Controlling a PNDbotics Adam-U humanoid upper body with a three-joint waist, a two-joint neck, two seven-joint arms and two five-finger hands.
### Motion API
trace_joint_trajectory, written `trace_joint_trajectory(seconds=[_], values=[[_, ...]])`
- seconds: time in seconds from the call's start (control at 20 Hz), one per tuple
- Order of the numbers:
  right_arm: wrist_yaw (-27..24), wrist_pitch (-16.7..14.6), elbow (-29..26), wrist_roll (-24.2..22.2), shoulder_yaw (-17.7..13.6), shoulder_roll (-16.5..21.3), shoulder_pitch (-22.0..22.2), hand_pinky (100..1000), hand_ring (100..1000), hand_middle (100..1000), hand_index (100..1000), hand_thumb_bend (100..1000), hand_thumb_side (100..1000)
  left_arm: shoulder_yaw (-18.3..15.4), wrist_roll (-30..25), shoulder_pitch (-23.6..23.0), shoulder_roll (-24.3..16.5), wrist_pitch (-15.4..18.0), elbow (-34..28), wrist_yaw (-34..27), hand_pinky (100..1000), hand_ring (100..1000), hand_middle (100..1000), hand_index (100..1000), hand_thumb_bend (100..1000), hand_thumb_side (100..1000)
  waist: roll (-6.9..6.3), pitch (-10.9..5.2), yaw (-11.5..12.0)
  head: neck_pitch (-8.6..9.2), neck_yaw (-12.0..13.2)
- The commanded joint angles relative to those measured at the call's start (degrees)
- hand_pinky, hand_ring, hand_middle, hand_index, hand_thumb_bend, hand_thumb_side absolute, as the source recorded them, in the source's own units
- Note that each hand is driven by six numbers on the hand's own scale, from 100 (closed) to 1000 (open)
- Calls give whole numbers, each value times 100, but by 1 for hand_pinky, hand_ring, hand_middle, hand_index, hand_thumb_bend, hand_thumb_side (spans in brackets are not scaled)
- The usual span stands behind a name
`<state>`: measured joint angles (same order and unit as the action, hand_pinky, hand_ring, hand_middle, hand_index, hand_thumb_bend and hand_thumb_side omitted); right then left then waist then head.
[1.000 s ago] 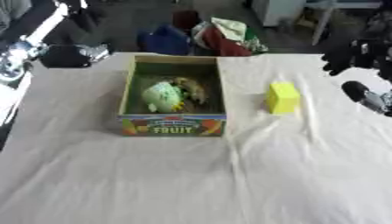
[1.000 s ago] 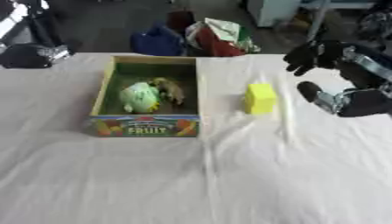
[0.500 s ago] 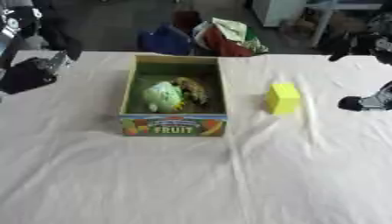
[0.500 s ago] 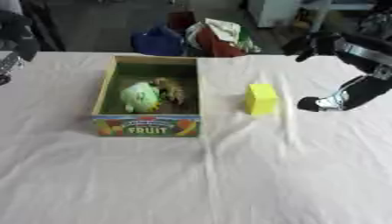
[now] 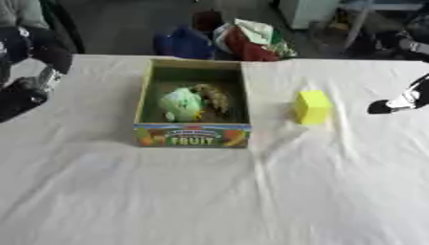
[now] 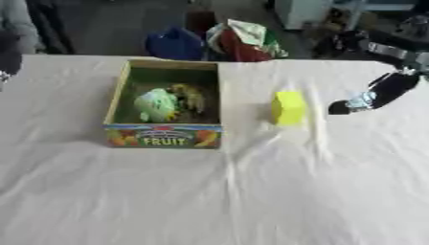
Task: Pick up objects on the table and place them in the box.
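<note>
The right hand [image 6: 373, 95] shows at the right edge of the table, a dark fingertip [image 6: 338, 108] pointing down and leftward toward the cloth, with more of the hand and arm reaching up to the far right corner; the fingers look extended rather than curled, and they hold nothing, standing apart from the yellow block [image 6: 289, 108]. That block sits upright on the table right of centre, near the right wall of the box but not touching it. The left hand [image 5: 25, 91] shows at the left edge as a dark blurred mass, and whether its fingers are spread or curled cannot be told. The fruit box [image 5: 194, 135], green inside with a printed front panel reading FRUIT, stands a little left of the table's middle toward the far edge; inside lie a pale green rounded item [image 5: 179, 104] and, just beside it on the right, a brownish-yellow item [image 5: 213, 95] too blurred to name. A cream tablecloth [image 5: 209, 196] covers the table, creased near the block and the box's front right corner. Beyond the far edge, on a dark floor, rest a blue bag [image 5: 183, 44] and a red, green and white bundle [image 5: 253, 38].
</note>
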<state>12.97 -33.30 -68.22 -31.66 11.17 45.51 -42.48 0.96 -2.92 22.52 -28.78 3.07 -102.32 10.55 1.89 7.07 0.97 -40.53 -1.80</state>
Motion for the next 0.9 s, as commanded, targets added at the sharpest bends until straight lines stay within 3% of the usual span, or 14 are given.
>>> trace_joint_trajectory(seconds=[0.05, 0.9], values=[[244, -138, 337, 19, -85, -13, -241, 810, 862, 854, 848, 594, 451, -90, 48, 17, -2, 1, -136, -72, 602, 494, 516, 716, 345, 655, -4, -83, 35, -35, -50], [1266, -326, 1772, -91, -242, -873, -807, 808, 859, 851, 846, 595, 479, -105, 31, -102, 178, -38, -280, -186, 600, 491, 512, 715, 330, 656, -31, -52, 150, -170, -158]])
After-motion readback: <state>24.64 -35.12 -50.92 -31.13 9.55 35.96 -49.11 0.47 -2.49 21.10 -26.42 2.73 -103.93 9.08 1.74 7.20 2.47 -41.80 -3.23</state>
